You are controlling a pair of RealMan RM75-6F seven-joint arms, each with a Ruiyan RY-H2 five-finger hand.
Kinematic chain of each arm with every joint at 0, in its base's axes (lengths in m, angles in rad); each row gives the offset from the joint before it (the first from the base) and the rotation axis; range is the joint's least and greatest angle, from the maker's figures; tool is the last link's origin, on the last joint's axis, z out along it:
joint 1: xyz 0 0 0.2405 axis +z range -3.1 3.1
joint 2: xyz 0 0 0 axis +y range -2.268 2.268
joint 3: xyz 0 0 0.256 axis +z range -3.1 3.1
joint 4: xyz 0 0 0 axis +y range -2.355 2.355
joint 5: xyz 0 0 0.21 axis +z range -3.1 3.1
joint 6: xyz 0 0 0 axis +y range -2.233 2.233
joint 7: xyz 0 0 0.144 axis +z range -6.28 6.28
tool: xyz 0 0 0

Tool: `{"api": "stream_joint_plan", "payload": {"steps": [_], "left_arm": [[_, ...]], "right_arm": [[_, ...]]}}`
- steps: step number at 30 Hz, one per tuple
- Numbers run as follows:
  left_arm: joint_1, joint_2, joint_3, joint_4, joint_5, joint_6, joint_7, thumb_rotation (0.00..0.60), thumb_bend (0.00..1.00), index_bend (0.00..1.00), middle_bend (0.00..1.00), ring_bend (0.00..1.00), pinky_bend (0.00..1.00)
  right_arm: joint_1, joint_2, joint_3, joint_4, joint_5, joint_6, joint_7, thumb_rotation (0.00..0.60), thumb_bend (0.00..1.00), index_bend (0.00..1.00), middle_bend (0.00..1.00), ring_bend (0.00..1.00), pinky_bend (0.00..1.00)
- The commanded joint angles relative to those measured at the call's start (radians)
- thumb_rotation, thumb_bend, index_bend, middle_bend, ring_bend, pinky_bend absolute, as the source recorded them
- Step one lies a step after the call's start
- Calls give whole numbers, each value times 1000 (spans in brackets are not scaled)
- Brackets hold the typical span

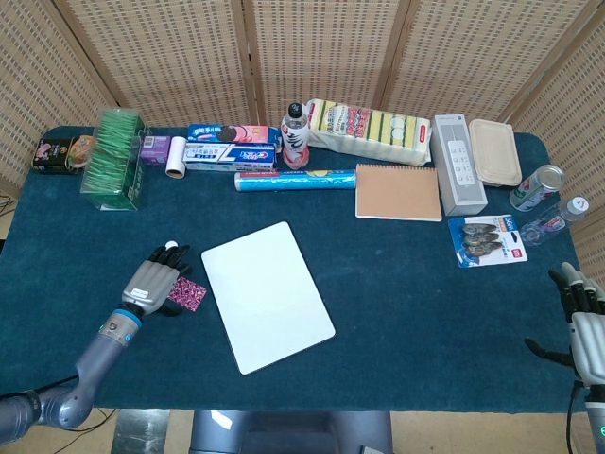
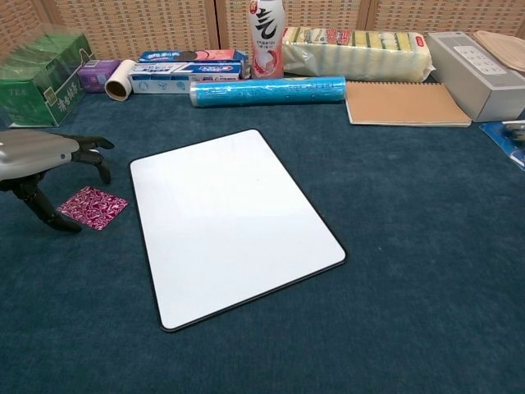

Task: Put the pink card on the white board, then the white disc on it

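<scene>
Chest view shows the left hand (image 2: pixel 49 156) arched over the pink card (image 2: pixel 93 206), fingers spread, holding nothing. White board (image 2: pixel 230 222) lies at the card's 3 o'clock. Right hand (image 1: pixel 584 326) waits empty, fingers apart.

Few words can be read here. On the green box (image 2: pixel 37 76) at the back left, white letters that look like "TEA" are seen in the chest view. A big black sign is printed on the label of the bottle (image 2: pixel 267 33), but it cannot be read. Small print is seen on the blue and white box (image 2: pixel 182 78), too tiny to read.
</scene>
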Motion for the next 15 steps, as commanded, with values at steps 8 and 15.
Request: {"api": "stream_joint_plan", "payload": {"steps": [8,15], "left_arm": [[-17,5,4,-16,-53,-10,26,600,141,285,0,0,47],[-27,8,8,-19,-75,-11,30,600,188,327,0,0,47]], "right_arm": [[1,1,1,0,3,-4,3,600,0,34,0,0,0],[1,2,1,-1,3,-4,5,600,0,33,0,0,0]]}}
